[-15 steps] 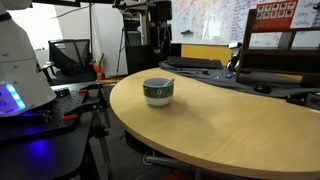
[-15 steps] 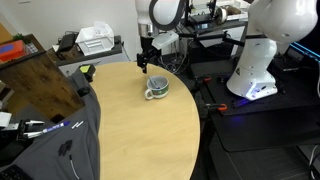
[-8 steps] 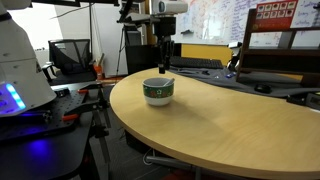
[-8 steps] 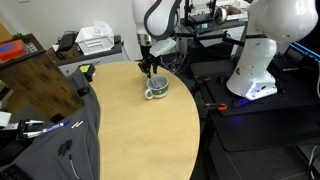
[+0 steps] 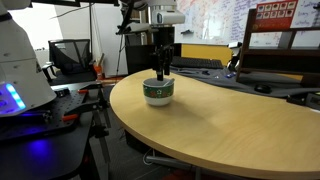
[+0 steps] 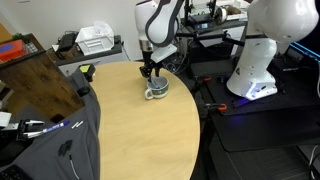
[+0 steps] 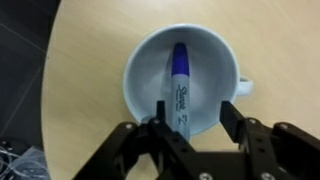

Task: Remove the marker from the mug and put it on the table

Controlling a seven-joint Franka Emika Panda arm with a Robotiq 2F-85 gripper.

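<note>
The white mug with a green band (image 5: 158, 92) stands on the tan table (image 5: 230, 125) near its curved edge; it also shows in an exterior view (image 6: 157, 90) and from above in the wrist view (image 7: 182, 80). The marker (image 7: 181, 90), pale grey with a blue cap, lies slanted inside the mug. My gripper (image 7: 194, 116) is open and hangs directly over the mug, its fingers on either side of the marker's upper end, just above the rim (image 5: 162, 72).
A dark desk with a keyboard (image 5: 195, 63) stands behind the table. A white robot base (image 6: 262, 55) and black cloth-covered gear (image 6: 50, 140) flank the table. A wooden box (image 6: 35, 85) sits at the table's far side.
The gripper has come down from higher above the mug until it hangs right over it. The mug and marker have not moved.
</note>
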